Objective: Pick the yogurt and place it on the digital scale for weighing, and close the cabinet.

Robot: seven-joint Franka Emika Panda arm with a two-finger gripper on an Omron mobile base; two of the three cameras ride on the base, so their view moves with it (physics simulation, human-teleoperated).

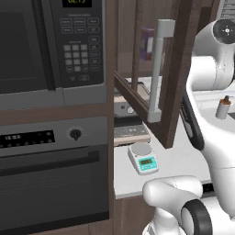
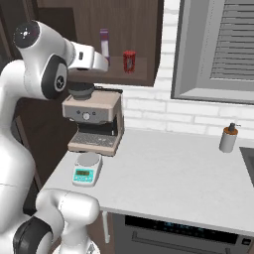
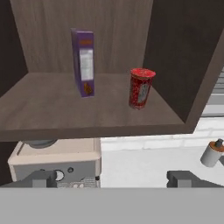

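The arm is working on the first step, the reach for the yogurt (image 3: 141,88), and nothing is being gripped yet. The jaws (image 3: 112,178) are standing wide open and empty, hanging just outside the front edge of the cabinet (image 2: 149,30) shelf and looking in at it. The yogurt is standing upright on that shelf, to the right of the purple box (image 3: 84,62) and apart from it (the box is standing a little deeper in). The digital scale (image 2: 87,169) is sitting bare on the counter (image 2: 168,173) below the cabinet, just in front of the coffee machine (image 2: 94,121). The cabinet door (image 1: 156,69) is hanging open. As I judge it, the next move is calling for a push forward and slightly right, so that the fingers are passing on either side of the cup without nudging the box, then a squeeze.
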